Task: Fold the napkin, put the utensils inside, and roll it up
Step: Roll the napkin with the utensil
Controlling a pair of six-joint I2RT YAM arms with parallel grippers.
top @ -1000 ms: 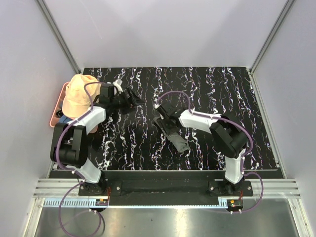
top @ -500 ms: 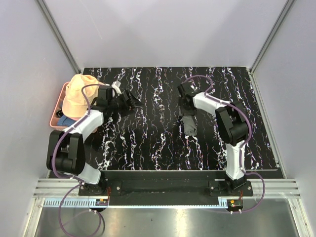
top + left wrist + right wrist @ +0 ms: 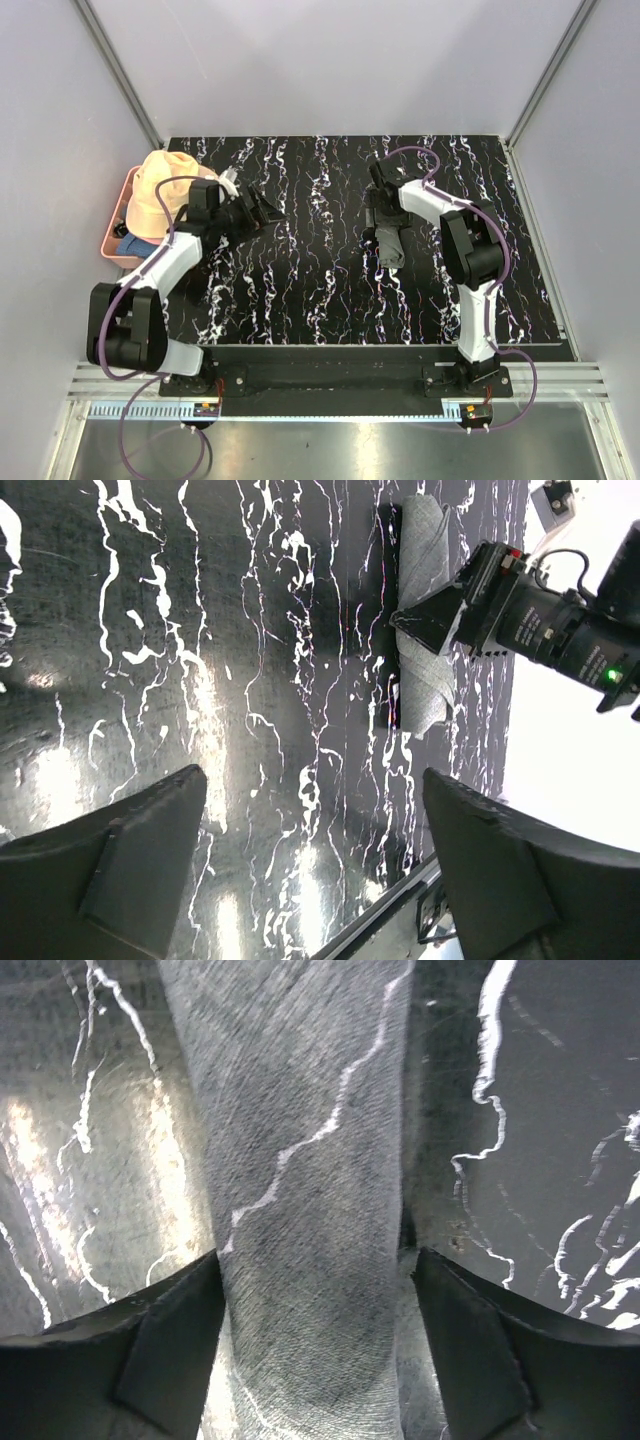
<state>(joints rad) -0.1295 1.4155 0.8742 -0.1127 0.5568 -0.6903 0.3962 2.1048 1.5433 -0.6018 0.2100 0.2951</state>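
Observation:
The grey napkin [image 3: 390, 252] lies as a tight roll on the black marbled table [image 3: 300, 290], right of centre, its long axis running near to far. It also shows in the left wrist view [image 3: 425, 680] and fills the right wrist view [image 3: 310, 1160]. My right gripper [image 3: 382, 222] straddles the roll's middle; in the right wrist view [image 3: 315, 1350] the left finger touches the cloth and a small gap shows at the right finger. My left gripper [image 3: 268, 210] is wide open and empty over bare table at the left [image 3: 320, 880]. The utensils are out of view.
A peach floppy hat [image 3: 160, 190] lies on a pink tray [image 3: 113, 238] at the table's left edge, with blue cloth [image 3: 130, 243] under it. Grey walls enclose the table on three sides. The arm bases stand at the near edge.
My right gripper swung from the table's middle to the right and back, and the rolled napkin moved with it and turned to lie near-to-far. My left gripper drew back slightly left.

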